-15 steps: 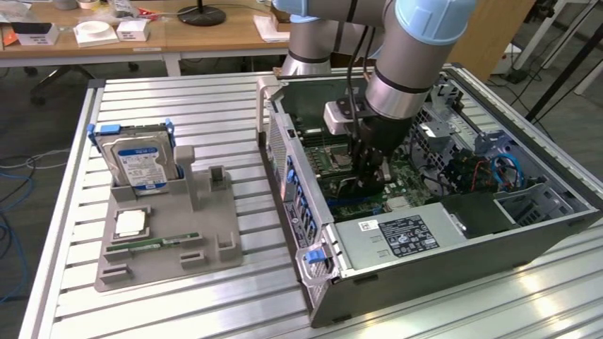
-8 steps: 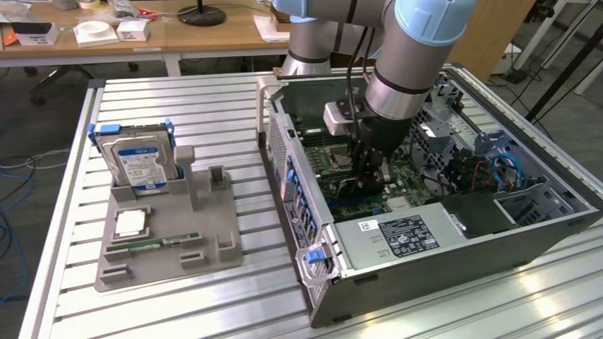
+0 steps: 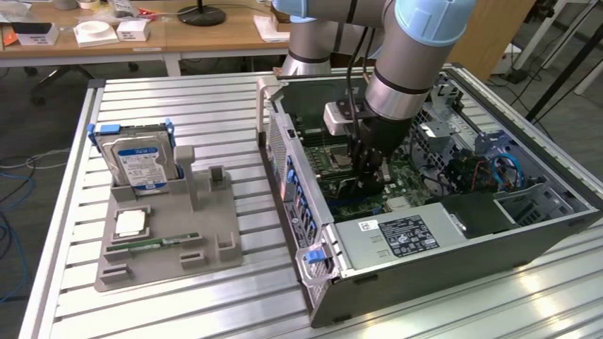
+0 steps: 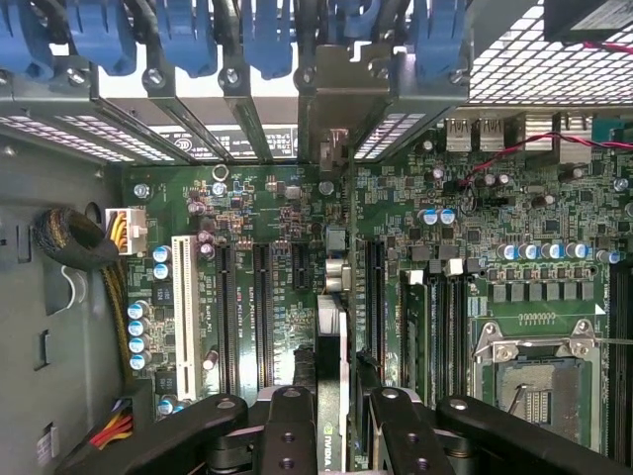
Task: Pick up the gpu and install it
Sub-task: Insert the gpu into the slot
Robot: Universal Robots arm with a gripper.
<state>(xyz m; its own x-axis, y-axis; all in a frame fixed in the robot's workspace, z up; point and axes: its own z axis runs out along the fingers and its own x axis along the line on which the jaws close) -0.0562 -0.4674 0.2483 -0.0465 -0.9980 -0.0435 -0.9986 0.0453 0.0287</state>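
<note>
Now the robot arm [image 3: 414, 63] reaches down into the open computer case [image 3: 471, 233], and its gripper [image 3: 369, 185] sits low over the green motherboard [image 3: 354, 205] inside. Seen from the wrist, the black fingers [image 4: 289, 435] are closed on the gpu [image 4: 331, 366], a thin dark card held on its edge between them. The card's silver bracket [image 4: 341, 109] stands up against the case's back wall, next to the row of blue clips [image 4: 198, 40]. The card is right at the long black slots [image 4: 262, 307] on the motherboard, but I cannot tell if it is pushed all the way in. Outside the case, toward the exterior view's left, a grey tray [image 3: 203, 233] holds a hard drive [image 3: 140, 164], a square chip [image 3: 129, 224] and a green memory stick [image 3: 151, 244].
</note>
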